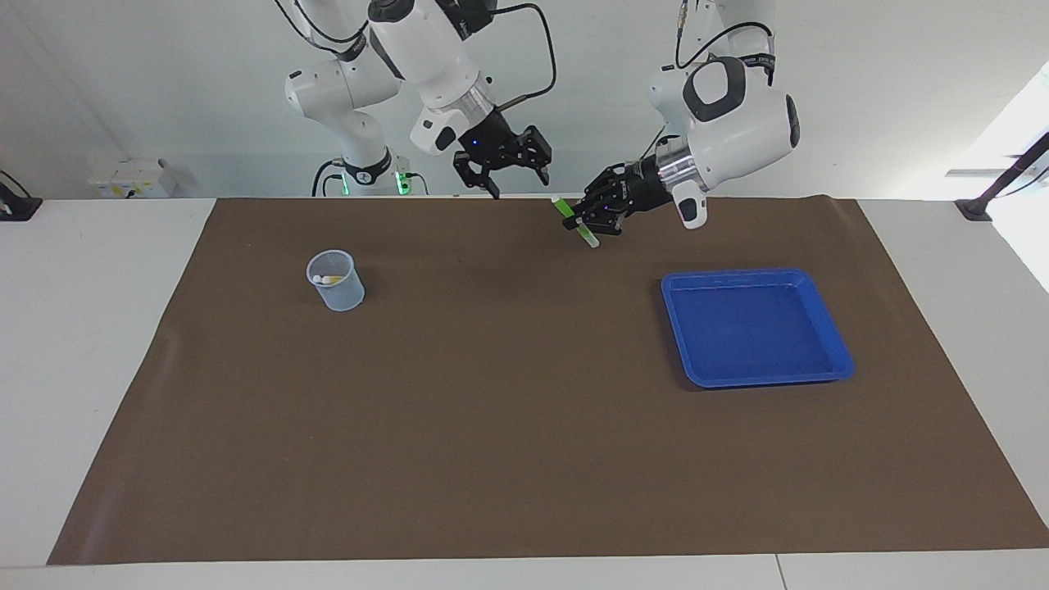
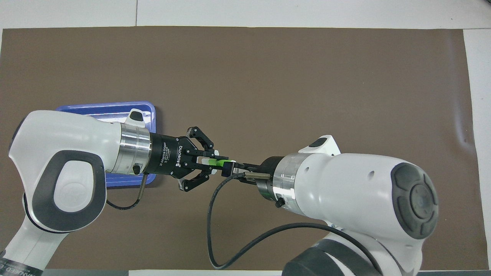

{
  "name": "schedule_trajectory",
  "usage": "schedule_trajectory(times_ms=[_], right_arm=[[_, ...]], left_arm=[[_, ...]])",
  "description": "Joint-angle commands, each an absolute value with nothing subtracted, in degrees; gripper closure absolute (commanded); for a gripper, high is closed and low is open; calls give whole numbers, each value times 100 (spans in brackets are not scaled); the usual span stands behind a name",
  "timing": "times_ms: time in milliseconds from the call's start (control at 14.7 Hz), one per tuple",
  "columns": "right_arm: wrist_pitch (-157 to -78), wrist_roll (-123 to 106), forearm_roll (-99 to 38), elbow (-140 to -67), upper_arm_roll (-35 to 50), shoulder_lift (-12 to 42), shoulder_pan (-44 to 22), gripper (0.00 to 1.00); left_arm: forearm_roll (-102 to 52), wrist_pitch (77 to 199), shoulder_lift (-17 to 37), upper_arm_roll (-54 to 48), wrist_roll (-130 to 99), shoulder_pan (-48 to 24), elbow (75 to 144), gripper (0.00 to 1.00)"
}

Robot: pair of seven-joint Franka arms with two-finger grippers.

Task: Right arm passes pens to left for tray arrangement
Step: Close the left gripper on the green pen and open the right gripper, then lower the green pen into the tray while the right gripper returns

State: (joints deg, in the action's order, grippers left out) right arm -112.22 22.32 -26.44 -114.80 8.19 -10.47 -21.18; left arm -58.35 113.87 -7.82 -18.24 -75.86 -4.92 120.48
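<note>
Across the lower part of the frame in the facing view: one brown mat [image 1: 492, 426] spread over the white counter [image 1: 82, 328].

Right of centre on that mat, toward the left arm's end: one shallow blue tray [image 1: 754, 274], square with a raised rim, lying flat, only its bare blue floor showing.

Left of centre and slightly higher in the frame, well apart from the tray: one small clear cup [image 1: 338, 291], upright. Inside it, pale pen ends with a touch of yellow; exact count impossible to tell.

Higher again, just above frame centre, up in the air over the mat's edge nearest the robots: one green pen [image 1: 562, 208], tilted, with a pale tip at its lower end. Clamped around its middle by the left hand [image 1: 588, 215], fingertips pinched tight on the barrel, both pen ends sticking out past them.

Just to the left of that in the frame, raised and clear of the pen: the right hand [image 1: 512, 180], fingers spread wide, gripping nothing, a small blue light on its black body.

Two white arms in all, entering from the top of the frame, black cables looped along both.

Readable in the overhead view, on the black body of the left hand: "ROBOTIQ" and "2F Adaptive Gripper" in white letters.
</note>
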Motion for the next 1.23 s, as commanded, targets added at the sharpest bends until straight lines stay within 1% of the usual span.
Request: schedule_trajectory(times_ms=[0, 205, 273, 478, 614, 682, 819, 955, 1023, 1092, 1160], right_arm=[[-10479, 483, -2383, -11522, 844, -1195, -1462, 0], [-9907, -1392, -2312, -11522, 835, -1213, -740, 0], [-9810, -2128, -2016, -11514, 844, -1213, -582, 0], [-9712, -4327, -1276, -11575, 844, -1248, -379, 0], [-9790, -5504, -968, -11584, 852, -1213, -151, 0], [-9800, -6146, -862, -11575, 861, -1108, 16, 0], [-9870, -7403, -826, -11470, 853, -627, 429, 0], [-10150, -8371, -809, -11478, 853, -248, 641, 0], [-10299, -8715, -713, -11505, 853, -150, 650, 1], [-10440, -8919, -573, -11540, 861, -62, 642, 4], [-10598, -9077, -415, -11549, 861, -9, 615, 12]], left_arm=[[-5485, 11618, -888, -1837, -7157, -475, 12173, 100], [-4818, 11689, -792, -1828, -5674, -405, 12339, 100], [-4581, 11681, -730, -1828, -5182, -291, 12383, 100], [-3361, 11628, -467, -1837, -4012, 130, 12401, 100], [-2929, 11611, -300, -1837, -3142, 429, 12401, 100], [-2683, 11602, -221, -1837, -2816, 605, 12401, 100], [-2025, 11663, -27, -1837, -2384, 694, 12366, 100], [-1540, 11689, 131, -1828, -1657, 843, 12366, 100], [-1408, 11698, 210, -1828, -1270, 948, 12366, 100], [-1197, 11768, 272, -1837, -1005, 993, 12366, 100], [-1047, 11882, 394, -1828, -889, 993, 12366, 100]])
